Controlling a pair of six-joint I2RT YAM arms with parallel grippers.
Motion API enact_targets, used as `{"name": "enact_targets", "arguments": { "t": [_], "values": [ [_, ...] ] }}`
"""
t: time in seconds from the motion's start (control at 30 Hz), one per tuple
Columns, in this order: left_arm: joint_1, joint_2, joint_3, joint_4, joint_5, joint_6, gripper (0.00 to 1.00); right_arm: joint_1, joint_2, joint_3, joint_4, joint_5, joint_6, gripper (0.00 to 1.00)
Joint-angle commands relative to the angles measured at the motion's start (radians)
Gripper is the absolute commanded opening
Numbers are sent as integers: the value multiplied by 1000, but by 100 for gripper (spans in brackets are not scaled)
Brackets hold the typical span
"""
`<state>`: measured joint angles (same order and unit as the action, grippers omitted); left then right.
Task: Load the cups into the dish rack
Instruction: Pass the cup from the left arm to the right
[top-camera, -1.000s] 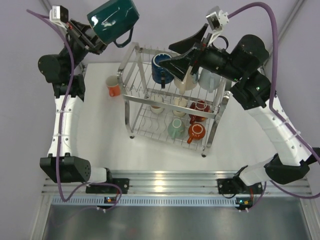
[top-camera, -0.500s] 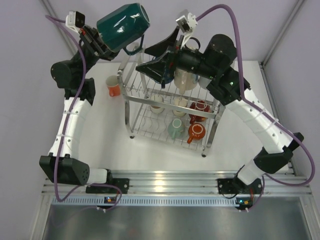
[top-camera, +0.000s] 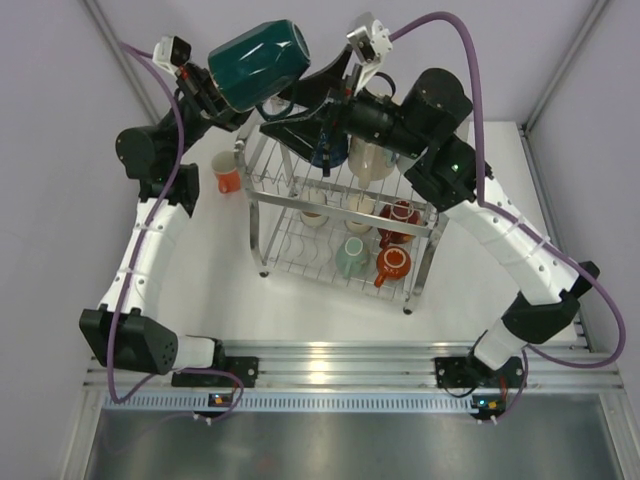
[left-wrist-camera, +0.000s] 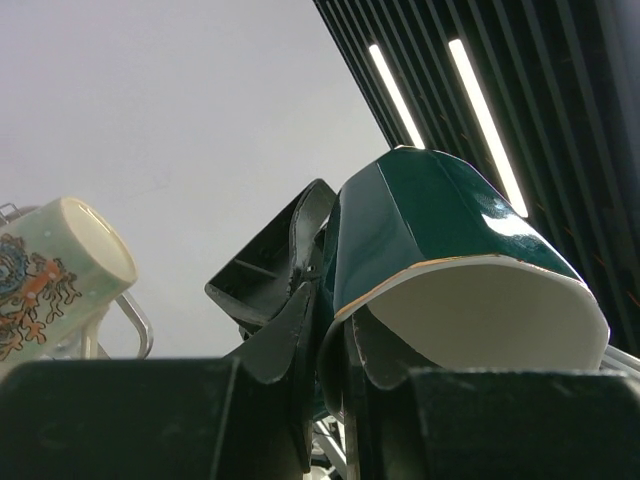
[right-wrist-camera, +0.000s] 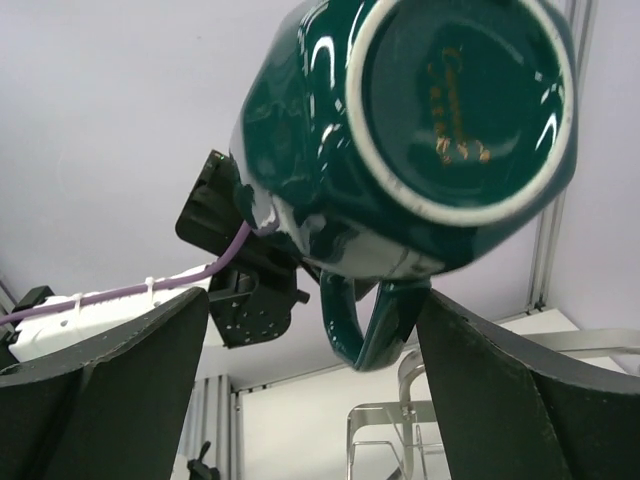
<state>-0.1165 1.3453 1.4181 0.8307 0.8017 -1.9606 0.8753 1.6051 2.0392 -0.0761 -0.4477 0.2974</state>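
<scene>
Grip: your left gripper (left-wrist-camera: 325, 335) is pinched shut on the rim wall of the teal mug (left-wrist-camera: 440, 230), one finger inside the mouth and one outside.
Other gripper: your right gripper (top-camera: 295, 112) is spread wide and holds nothing.
Mug axis: the teal mug lies on its side in the air. Its mouth is toward the left gripper, its base faces the right wrist camera, and its handle (right-wrist-camera: 362, 325) hangs downward.
Mug from right gripper: it is just above and ahead of the open fingers (right-wrist-camera: 110, 370). The handle drops into the gap between them, and no contact shows.
Nearer arm: the left has the mug; the right is just beside it and looks lined up to take it.
Mug from rack: it is held high over the far-left corner of the dish rack (top-camera: 262, 240), clear of the wires.
What the move turns on: judged from this, you would close the right gripper across the handle or lower body before the left lets go. With the mug sideways, a loose pinch could let it swing.
Elsewhere: a printed mug (left-wrist-camera: 50, 260) sits on the rack's top tier, and an orange cup (top-camera: 227, 175) stands on the surface (top-camera: 200, 290) left of the rack.
</scene>
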Motion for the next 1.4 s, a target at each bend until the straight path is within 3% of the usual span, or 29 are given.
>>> {"name": "enact_targets", "arguments": {
  "t": [0.0,0.3,0.43,0.63,0.87,0.97,1.07,1.17,1.37],
  "values": [
    [-21,-55,5,99,-30,-60,0,21,13,50,61,6,-20,84],
    [-49,-58,-28,97,-1,-92,0,25,35,67,95,-49,25,62],
    [-58,-55,-25,97,5,-100,0,28,39,68,88,-51,22,31],
    [-61,-52,-28,76,14,-92,0,31,20,35,93,-63,14,0],
    [-61,-63,-28,-53,25,32,1,31,-11,-2,145,-42,63,0],
    [-61,-54,-5,-90,28,83,22,31,-19,-7,157,3,120,0],
    [-61,-46,16,-116,25,118,34,36,-27,-5,136,53,132,0],
    [-60,-44,24,-160,19,166,40,47,-37,-7,104,124,126,0],
    [-46,-61,22,-326,-6,296,40,60,-53,-25,94,224,131,0]
  ]
}}
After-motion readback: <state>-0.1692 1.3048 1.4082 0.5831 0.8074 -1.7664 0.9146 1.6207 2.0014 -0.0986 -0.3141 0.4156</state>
